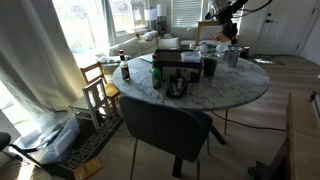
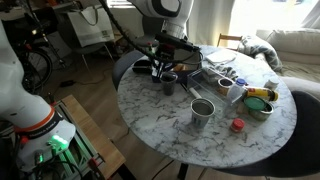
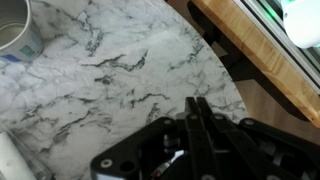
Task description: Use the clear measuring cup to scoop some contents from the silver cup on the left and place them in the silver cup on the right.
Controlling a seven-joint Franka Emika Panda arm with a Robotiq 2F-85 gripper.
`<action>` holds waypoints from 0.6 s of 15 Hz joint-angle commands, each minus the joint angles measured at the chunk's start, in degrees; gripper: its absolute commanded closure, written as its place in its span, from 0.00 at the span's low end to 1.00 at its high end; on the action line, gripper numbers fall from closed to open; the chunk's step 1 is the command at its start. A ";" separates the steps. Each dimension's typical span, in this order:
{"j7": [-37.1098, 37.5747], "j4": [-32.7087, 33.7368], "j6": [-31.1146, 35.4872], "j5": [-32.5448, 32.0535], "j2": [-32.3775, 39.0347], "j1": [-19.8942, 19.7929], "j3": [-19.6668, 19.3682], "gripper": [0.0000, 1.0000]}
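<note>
Two silver cups stand on the round marble table: one near the far-left edge and one nearer the middle. My gripper hangs well above the table, over bare marble inside its edge. In the wrist view its black fingers are pressed together over bare marble, with nothing visible between the tips. A pale cup rim shows at that view's top left. I cannot pick out the clear measuring cup with certainty.
A black tray, a bowl with yellow and green contents, a small red lid and other small items crowd the table's far and right sides. Bottles and containers stand on the table. Chairs surround it.
</note>
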 commanded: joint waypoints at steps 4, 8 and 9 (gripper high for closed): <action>-1.56 12.90 -8.12 4.51 10.21 -2.59 1.09 0.99; -0.76 19.71 -13.25 6.01 15.57 -3.44 1.93 0.99; -0.44 21.41 -14.50 6.24 16.94 -3.60 2.12 0.99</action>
